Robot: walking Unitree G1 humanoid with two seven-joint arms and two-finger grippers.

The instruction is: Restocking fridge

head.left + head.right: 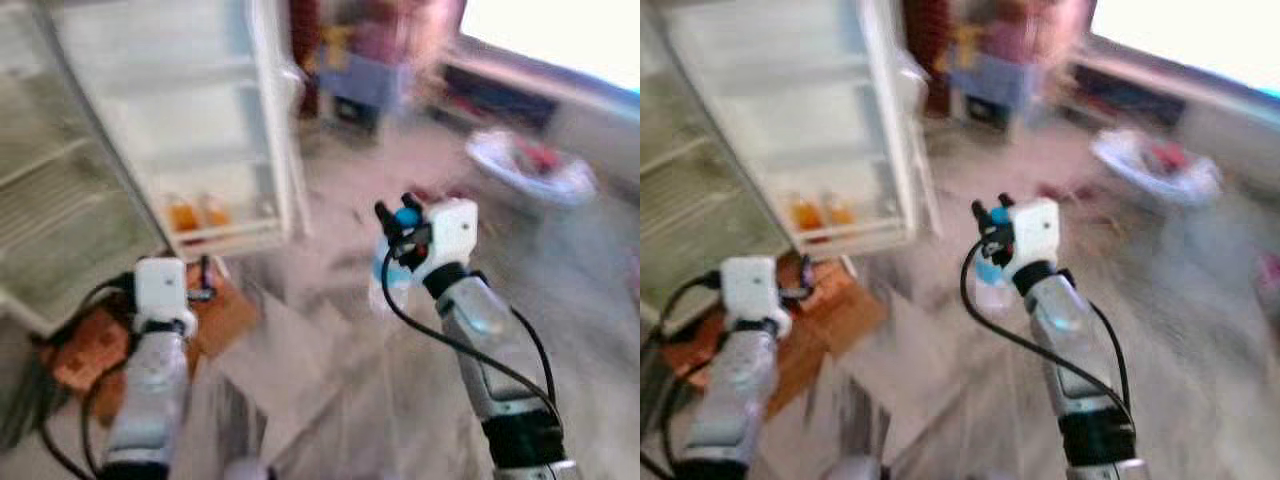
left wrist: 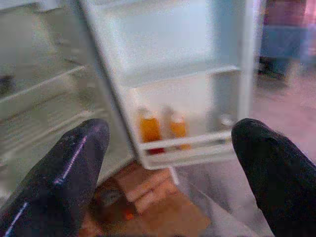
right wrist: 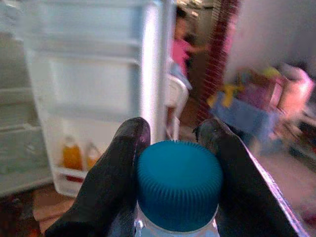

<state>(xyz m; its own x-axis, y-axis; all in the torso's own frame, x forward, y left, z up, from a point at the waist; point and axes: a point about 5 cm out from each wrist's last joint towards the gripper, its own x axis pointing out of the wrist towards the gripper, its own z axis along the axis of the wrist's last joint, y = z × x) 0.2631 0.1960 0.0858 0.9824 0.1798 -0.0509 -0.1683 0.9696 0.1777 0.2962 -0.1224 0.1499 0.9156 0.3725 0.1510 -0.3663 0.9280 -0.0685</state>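
Head camera, and everything is blurred. The fridge door stands swung wide open, its bottom shelf carrying two orange juice bottles side by side. The fridge interior opens up on the left, wire racks pale and hazy. On the floor below the door lies brown cardboard. The left tool is up near the door's lower corner, above that cardboard. Further right the right tool is raised over the grey floor, and there's a water bottle with a blue cap nipped between its black fingers, the clear body hanging below. A white basin with something red in it sits on the floor well off to the right.

Left wrist camera: the two black fingers are spread far apart with nothing between them. Through the gap you see the door shelf and the two orange bottles, cardboard beneath.

Right wrist camera: the blue cap sits right up close, with black fingers pressed on either side of it, pinching the bottle at its neck. Beyond stands the open fridge door, with the orange bottles low in it. A person in a pink top stands beyond the door's edge.
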